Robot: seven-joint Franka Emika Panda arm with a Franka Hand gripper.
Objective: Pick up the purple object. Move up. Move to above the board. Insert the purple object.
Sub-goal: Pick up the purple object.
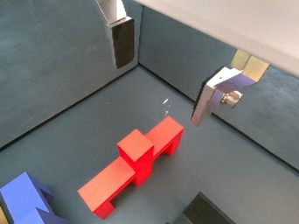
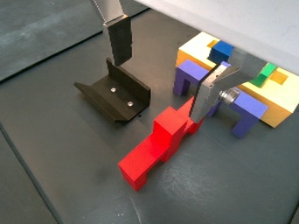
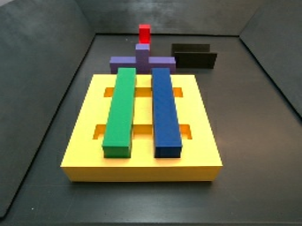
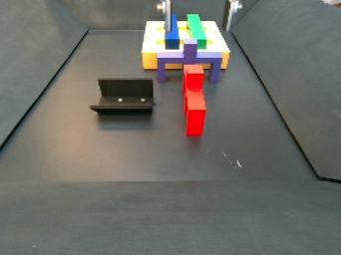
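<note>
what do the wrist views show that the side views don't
Only the wrist views show the gripper up close, its fingers open and empty above the red block. Only a side view shows the whole board with the green bar and blue bar. Both kinds show the red block, purple object and fixture.

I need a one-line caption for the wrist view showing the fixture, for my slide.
Open tool above the red block, between the fixture and the purple object beside the board.
</note>
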